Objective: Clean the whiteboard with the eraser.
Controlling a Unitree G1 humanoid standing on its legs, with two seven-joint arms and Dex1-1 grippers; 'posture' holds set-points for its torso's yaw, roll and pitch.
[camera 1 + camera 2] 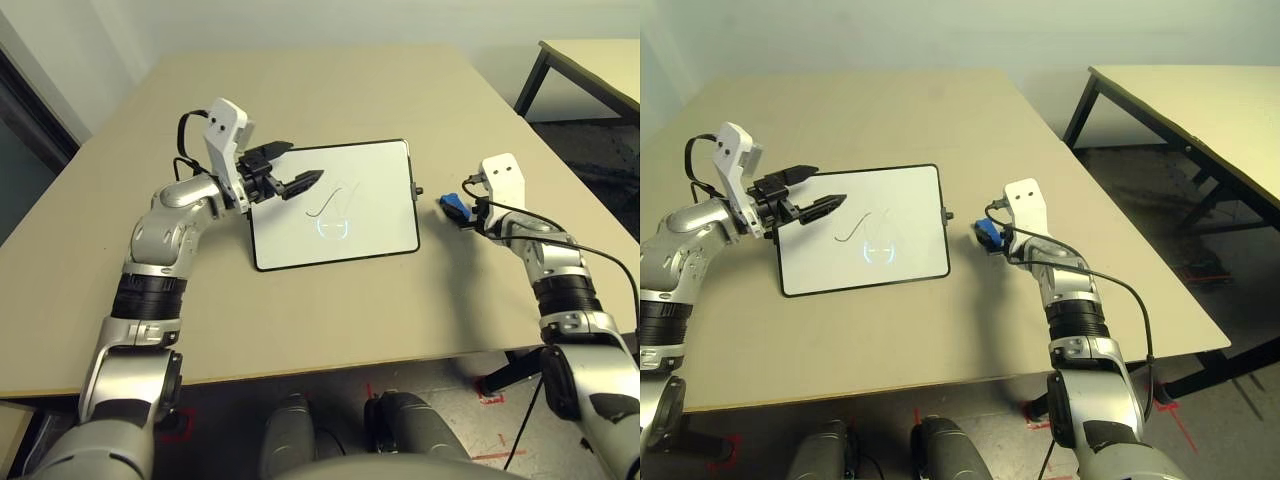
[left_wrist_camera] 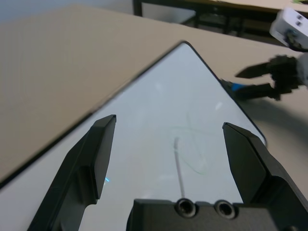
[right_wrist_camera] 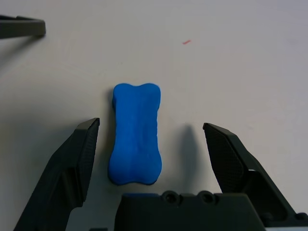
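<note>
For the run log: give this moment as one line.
right gripper: open, over eraser | left gripper: open, above whiteboard | marks unerased

Right wrist view: eraser (image 3: pixel 135 133) near end clear of gripper body, right gripper (image 3: pixel 151 144) fingers cut off by bottom edge. Head view: eraser partly hidden behind the gripper. Left wrist view: whiteboard (image 2: pixel 159 125) blurred, near part cut off by frame, pen marks (image 2: pixel 185 149) too faint to read. Left gripper (image 2: pixel 168 149) finger bases cropped.
</note>
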